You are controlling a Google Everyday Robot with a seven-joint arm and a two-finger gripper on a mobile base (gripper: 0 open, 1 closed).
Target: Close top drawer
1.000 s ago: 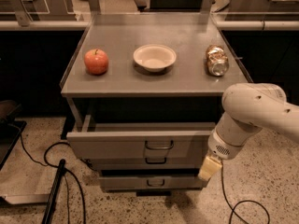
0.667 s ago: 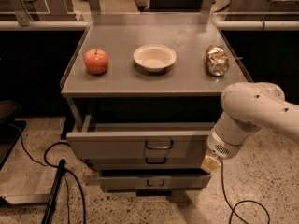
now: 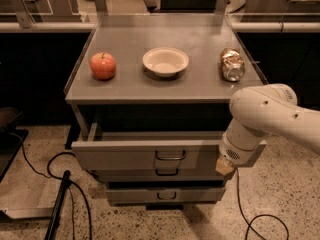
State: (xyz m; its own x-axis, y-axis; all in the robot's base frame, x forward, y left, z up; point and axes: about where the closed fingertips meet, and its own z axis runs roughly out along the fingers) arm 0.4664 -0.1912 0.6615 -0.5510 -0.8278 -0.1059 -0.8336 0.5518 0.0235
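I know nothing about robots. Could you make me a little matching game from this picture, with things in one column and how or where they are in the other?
Things:
1. apple
2. can
3. top drawer
4. gripper

States or places:
A. pulled out
B. red
C. at the top drawer's front, at the end below the can
D. lying on its side

Pairs: 1-B, 2-D, 3-A, 4-C.
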